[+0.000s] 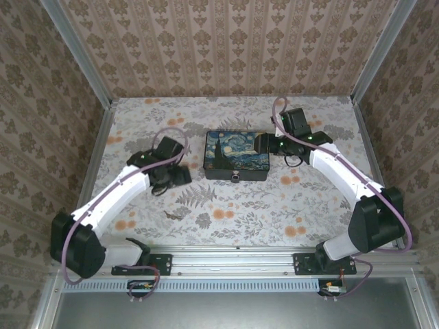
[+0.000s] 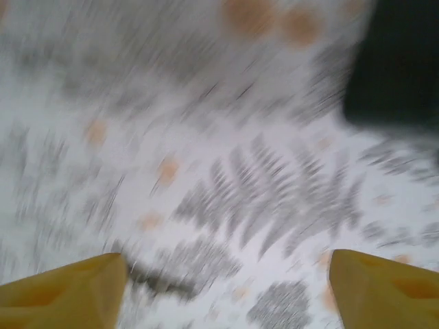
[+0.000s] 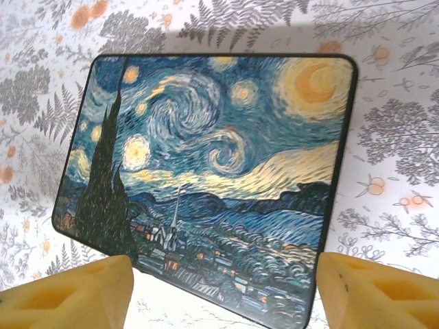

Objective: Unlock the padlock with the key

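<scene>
A black box with a swirly blue-and-yellow painted lid (image 1: 236, 152) (image 3: 212, 171) lies mid-table, lid closed. A small padlock (image 1: 235, 177) hangs at its front edge. My right gripper (image 1: 267, 144) (image 3: 223, 291) hovers open over the box's right end, with nothing between its yellow fingers (image 3: 374, 288). My left gripper (image 1: 171, 176) (image 2: 226, 295) is open just left of the box, low over the cloth. The left wrist view is motion-blurred. A dark slim smear (image 2: 161, 281) near the left finger may be the key. A small dark mark (image 1: 180, 214) lies on the cloth in front of the box.
The patterned tablecloth (image 1: 274, 205) covers the table. Papered walls with metal posts close the left, right and back sides. A metal rail (image 1: 236, 257) carrying both arm bases runs along the near edge. The box's dark corner (image 2: 398, 68) shows in the left wrist view.
</scene>
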